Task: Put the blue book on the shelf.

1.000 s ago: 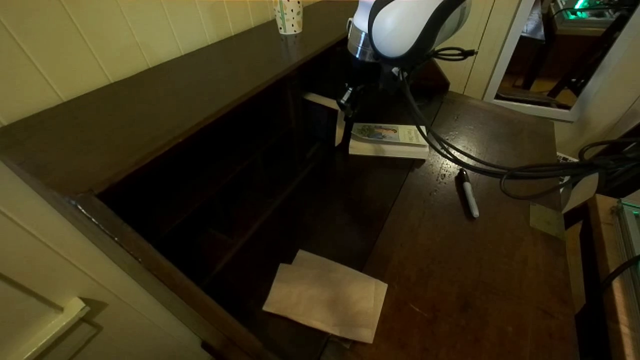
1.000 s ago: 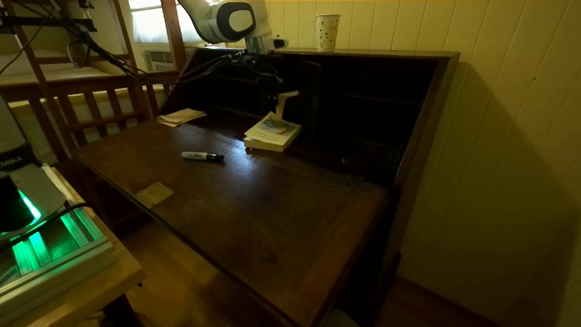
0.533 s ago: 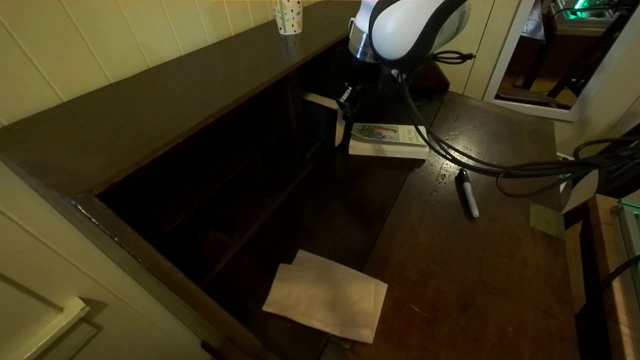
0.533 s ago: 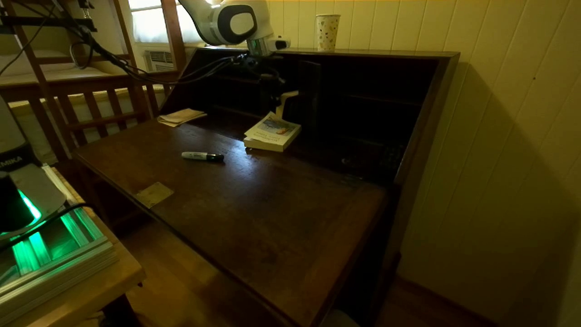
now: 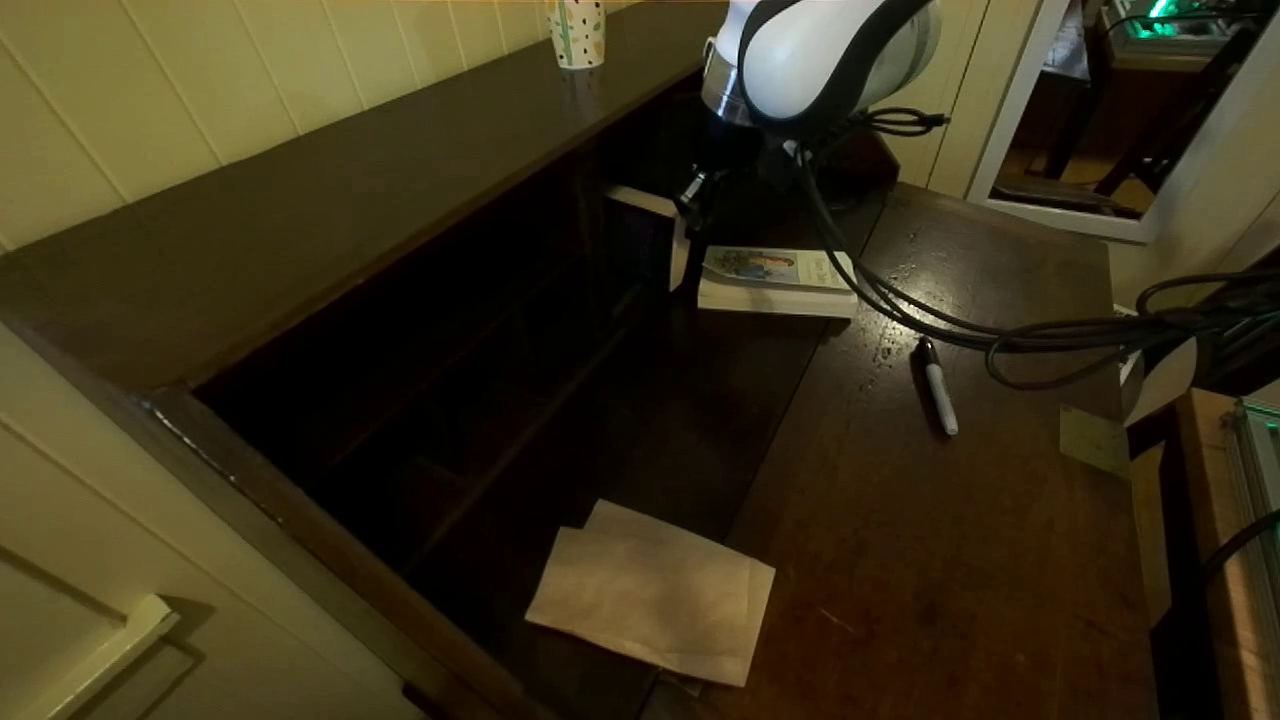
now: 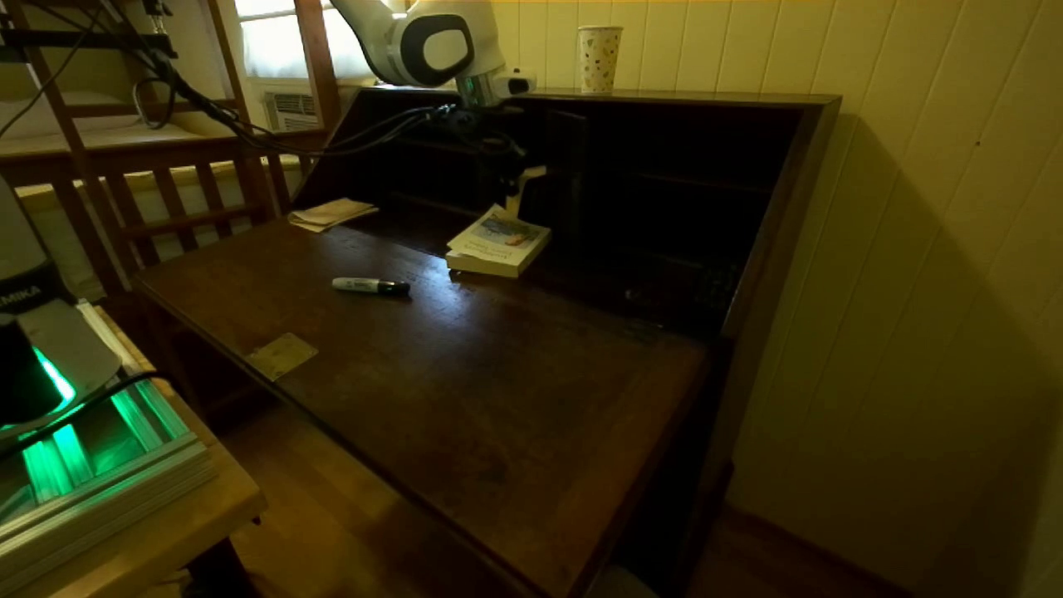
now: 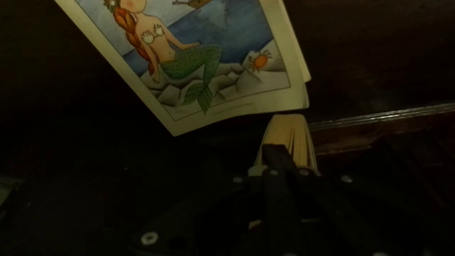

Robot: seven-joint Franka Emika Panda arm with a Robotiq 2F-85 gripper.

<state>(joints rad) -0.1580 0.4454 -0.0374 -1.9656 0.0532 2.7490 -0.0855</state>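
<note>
In a dark wooden shelf (image 5: 350, 200) of open cubbies, the blue book (image 5: 641, 240) stands upright, page edges outward, its front end jutting out. A robot gripper (image 7: 276, 148) has its fingers pressed together, holding nothing, their tips right at those pages; in this dimness, contact is hard to confirm. An off-centre push could swivel or topple the book, and tips slipping between the parted pages could crease them. The white-covered book (image 6: 500, 241) lies just beside, where a low sweep could knock it.

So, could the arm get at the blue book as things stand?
Probably yes: the blue book stands with its pages toward the jaws, nothing seen between, though gripping would mean opening the shut jaws.
</note>
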